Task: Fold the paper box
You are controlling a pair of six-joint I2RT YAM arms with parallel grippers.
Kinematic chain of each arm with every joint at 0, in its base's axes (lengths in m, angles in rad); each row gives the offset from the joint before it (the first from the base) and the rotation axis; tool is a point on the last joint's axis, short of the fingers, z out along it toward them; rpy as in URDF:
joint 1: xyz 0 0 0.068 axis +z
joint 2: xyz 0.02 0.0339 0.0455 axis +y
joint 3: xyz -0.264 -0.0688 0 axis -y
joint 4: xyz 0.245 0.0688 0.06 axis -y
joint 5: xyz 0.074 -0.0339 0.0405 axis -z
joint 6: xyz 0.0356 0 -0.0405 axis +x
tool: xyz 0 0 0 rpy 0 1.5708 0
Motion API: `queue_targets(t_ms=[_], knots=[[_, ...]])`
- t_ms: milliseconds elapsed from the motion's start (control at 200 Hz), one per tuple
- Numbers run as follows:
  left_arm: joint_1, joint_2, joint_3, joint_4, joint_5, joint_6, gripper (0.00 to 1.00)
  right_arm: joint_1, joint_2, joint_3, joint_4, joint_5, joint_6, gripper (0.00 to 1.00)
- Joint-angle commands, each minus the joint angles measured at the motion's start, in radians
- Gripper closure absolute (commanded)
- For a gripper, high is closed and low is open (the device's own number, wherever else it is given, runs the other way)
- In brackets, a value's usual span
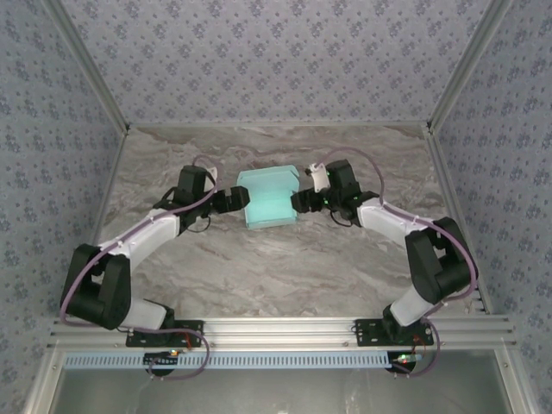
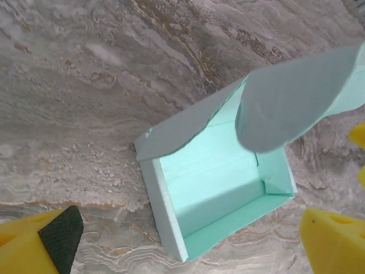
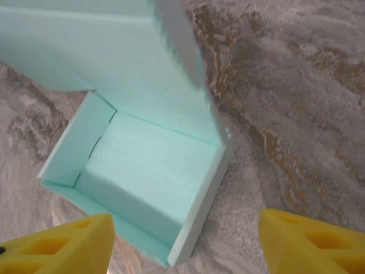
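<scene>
The paper box [image 1: 269, 197] is a pale aqua tray with raised walls, sitting on the marble table [image 1: 259, 276] at mid-depth between the two arms. Its lid flap stands up at the far side. In the left wrist view the paper box [image 2: 222, 182] lies open-topped, and the lid flap [image 2: 296, 97] leans over it. My left gripper [image 1: 235, 200] is at the box's left wall, open [image 2: 182, 251], its yellow fingers [image 2: 34, 242] wide apart and touching nothing. My right gripper [image 1: 302, 200] is at the right wall, open [image 3: 188, 245], straddling a corner of the paper box [image 3: 154, 177] without contact.
Patterned walls enclose the table on three sides, with aluminium posts [image 1: 448, 86] at the back corners. An aluminium rail [image 1: 276, 332] carries both arm bases at the near edge. Bare marble lies in front of and behind the box.
</scene>
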Motion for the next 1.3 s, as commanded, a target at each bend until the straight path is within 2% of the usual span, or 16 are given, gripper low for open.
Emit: queue_targets(t_ms=[0, 90, 170, 325, 415, 510, 655, 839, 1014, 1294], knots=[[0.001, 0.055, 0.097, -0.086, -0.047, 0.092, 0.01, 0.002, 0.034, 0.085, 0.004, 0.028, -0.019, 0.33], [-0.002, 0.109, 0.144, -0.087, -0.033, 0.096, 0.01, 0.004, 0.062, 0.123, -0.008, 0.025, 0.001, 0.36], [-0.012, 0.133, 0.157, -0.065, -0.035, 0.093, 0.06, 0.007, 0.083, 0.142, -0.013, 0.020, 0.015, 0.40], [-0.048, 0.153, 0.181, -0.057, -0.090, 0.125, 0.26, 0.013, 0.114, 0.173, -0.040, 0.022, 0.023, 0.46], [-0.066, 0.173, 0.209, -0.076, -0.120, 0.146, 0.32, 0.016, 0.127, 0.187, -0.055, 0.030, 0.023, 0.50], [-0.080, 0.189, 0.232, -0.092, -0.142, 0.162, 0.43, 0.018, 0.137, 0.201, -0.067, 0.032, 0.029, 0.53], [-0.091, 0.189, 0.234, -0.084, -0.192, 0.166, 0.51, 0.022, 0.146, 0.202, -0.058, 0.036, 0.036, 0.56], [-0.094, 0.208, 0.252, -0.092, -0.214, 0.178, 0.68, 0.034, 0.170, 0.230, -0.075, 0.066, 0.048, 0.67], [-0.103, 0.219, 0.274, -0.107, -0.235, 0.168, 0.77, 0.068, 0.158, 0.212, -0.062, 0.146, 0.095, 0.73], [-0.147, 0.242, 0.294, -0.103, -0.231, 0.093, 0.80, 0.141, 0.120, 0.127, 0.026, 0.306, 0.221, 0.77]])
